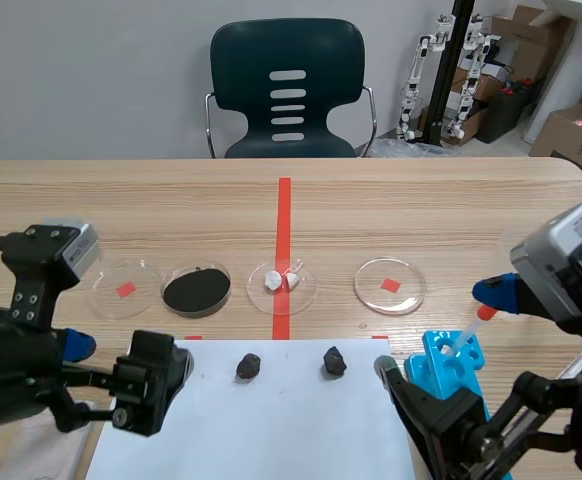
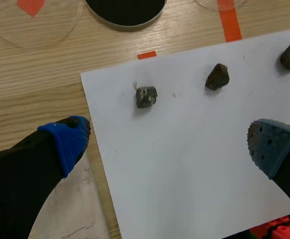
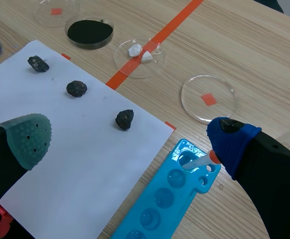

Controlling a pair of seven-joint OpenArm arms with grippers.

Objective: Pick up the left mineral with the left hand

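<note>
L wrist view: left mineral [image 2: 146, 96] lies on white paper [image 2: 185, 174] ahead of left gripper [image 2: 169, 142], fingers released, empty. In scene view that gripper blocks it; right gripper [image 3: 129, 139] fingers released too.

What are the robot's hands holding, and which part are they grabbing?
Nothing is held. The left gripper is open, and the left mineral lies untouched on the white paper ahead of it. The right gripper is open and empty too.

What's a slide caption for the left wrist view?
Open jaws above white paper; left mineral lies ahead, not yet gripped.
</note>
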